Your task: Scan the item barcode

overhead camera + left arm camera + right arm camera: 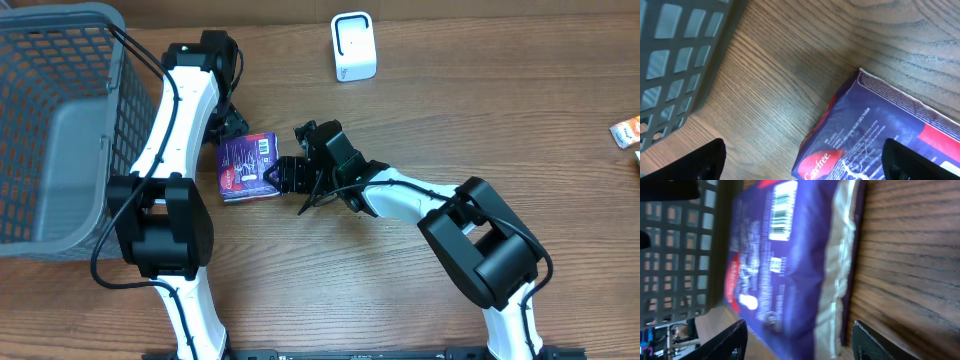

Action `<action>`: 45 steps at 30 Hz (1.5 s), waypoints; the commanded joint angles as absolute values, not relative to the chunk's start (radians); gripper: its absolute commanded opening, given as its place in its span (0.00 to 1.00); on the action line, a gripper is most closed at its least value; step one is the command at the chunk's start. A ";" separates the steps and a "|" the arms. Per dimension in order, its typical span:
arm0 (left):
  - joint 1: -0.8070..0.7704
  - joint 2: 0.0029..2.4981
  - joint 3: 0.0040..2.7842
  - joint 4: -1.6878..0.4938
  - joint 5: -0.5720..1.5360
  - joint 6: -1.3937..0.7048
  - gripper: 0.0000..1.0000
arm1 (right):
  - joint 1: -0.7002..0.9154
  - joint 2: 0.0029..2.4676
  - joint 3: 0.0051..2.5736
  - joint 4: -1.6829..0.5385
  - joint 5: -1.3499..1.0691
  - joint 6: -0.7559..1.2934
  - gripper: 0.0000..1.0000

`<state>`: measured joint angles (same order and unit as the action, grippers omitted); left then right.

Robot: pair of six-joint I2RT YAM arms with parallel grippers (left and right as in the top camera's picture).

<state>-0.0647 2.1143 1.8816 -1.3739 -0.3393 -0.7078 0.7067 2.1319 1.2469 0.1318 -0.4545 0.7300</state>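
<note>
The item is a purple soft package [246,167] lying flat on the wooden table, with its barcode [264,147] facing up. In the right wrist view the barcode [782,210] shows white on the package [790,265]. My right gripper [284,172] is open at the package's right edge, which lies between its fingers [800,342] with small gaps on both sides. My left gripper [231,127] is open just behind the package. One corner of the package [875,135] lies below its fingers [805,165]. A white scanner [353,47] stands at the back of the table.
A grey mesh basket [55,130] fills the left side, and its wall [675,60] is close to my left gripper. A small orange and white packet [627,131] lies at the table's right edge.
</note>
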 commanded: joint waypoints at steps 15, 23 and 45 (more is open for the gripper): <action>-0.064 2.122 1.808 -1.335 -0.339 -0.718 0.90 | 0.695 2.239 1.257 0.088 -0.455 0.733 0.04; -0.064 2.122 1.808 -1.336 -0.339 -0.710 0.92 | 0.595 2.069 1.261 -0.204 -0.294 0.608 0.04; -0.066 2.122 1.808 -1.322 -0.268 -0.710 0.94 | 0.541 1.697 1.261 -1.086 0.725 0.582 0.04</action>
